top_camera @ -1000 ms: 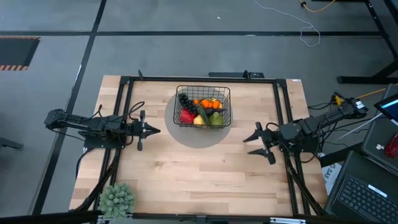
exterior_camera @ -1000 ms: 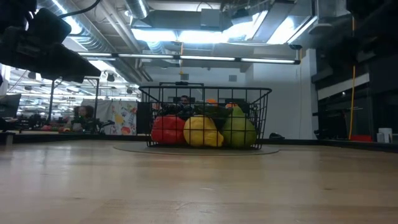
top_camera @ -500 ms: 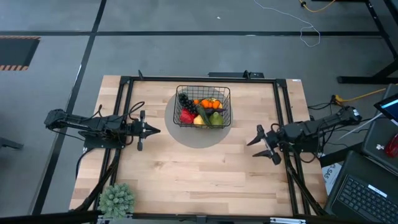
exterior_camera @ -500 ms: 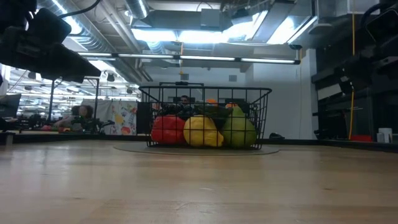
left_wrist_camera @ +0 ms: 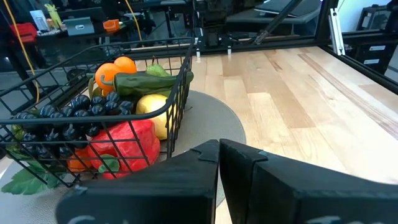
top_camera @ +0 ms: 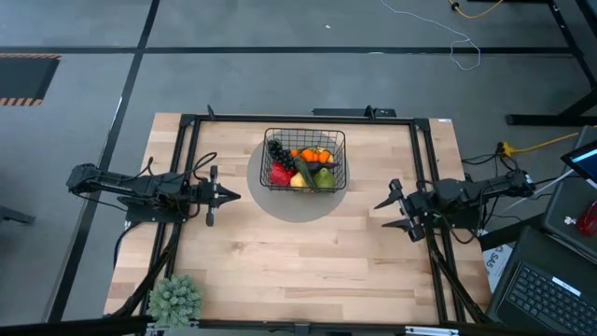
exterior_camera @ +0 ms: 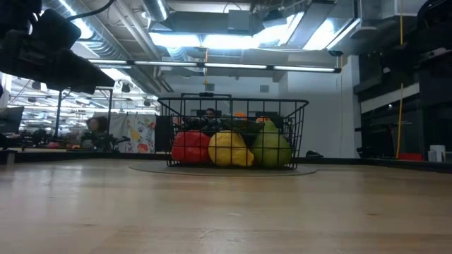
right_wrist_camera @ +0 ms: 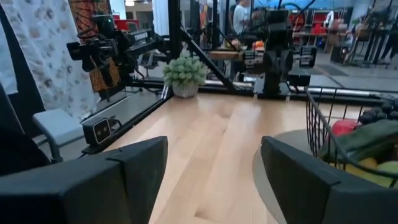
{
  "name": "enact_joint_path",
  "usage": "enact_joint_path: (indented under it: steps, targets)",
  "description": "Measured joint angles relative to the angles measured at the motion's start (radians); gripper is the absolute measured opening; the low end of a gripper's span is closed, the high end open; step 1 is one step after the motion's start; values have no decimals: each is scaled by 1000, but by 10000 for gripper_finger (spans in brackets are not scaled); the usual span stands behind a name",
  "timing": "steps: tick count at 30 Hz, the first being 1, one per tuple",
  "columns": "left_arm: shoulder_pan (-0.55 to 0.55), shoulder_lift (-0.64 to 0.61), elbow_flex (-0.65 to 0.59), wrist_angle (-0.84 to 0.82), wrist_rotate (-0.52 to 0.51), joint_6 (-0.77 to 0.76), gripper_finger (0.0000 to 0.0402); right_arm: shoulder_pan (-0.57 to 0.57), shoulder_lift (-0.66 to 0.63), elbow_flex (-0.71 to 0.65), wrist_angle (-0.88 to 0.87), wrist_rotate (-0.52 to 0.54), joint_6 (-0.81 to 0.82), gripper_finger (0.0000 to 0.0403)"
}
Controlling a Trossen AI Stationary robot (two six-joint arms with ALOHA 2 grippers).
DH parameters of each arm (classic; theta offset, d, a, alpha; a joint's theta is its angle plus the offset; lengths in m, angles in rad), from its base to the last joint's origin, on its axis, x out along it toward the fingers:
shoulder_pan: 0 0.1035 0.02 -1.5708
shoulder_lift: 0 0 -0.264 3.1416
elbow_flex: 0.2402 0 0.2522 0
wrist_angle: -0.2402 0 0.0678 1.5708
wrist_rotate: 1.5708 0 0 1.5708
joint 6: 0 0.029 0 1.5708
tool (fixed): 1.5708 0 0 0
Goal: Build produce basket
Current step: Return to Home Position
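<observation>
Basket [top_camera: 341,157] full at 12, so both park clear: left gripper [top_camera: 233,195] pinched empty at 9, right gripper [top_camera: 383,214] wide at 3.

One basket [top_camera: 305,131], two oranges [left_wrist_camera: 104,73], one lemon [left_wrist_camera: 153,107], one red pepper [left_wrist_camera: 124,142], one grape bunch [left_wrist_camera: 68,118], one green cucumber [left_wrist_camera: 152,82], one bushy plant [top_camera: 175,297].

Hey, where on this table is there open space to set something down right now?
The widest bare wood is the stretch of table bordered by the grey mat, the left gripper, the right gripper and the plant in its corner. Narrower strips flank the basket. The basket itself is crowded with produce.
</observation>
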Motion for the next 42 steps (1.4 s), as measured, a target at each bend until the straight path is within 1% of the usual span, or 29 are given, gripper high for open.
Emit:
enact_joint_path:
  steps: [6, 42]
  targets:
    - [0, 0, 0, 0, 0, 0, 4, 0, -46, 0, 1, 0, -46, 257]
    - [0, 0, 0, 0, 0, 0, 4, 0, -39, 1, -3, 2, -42, 257]
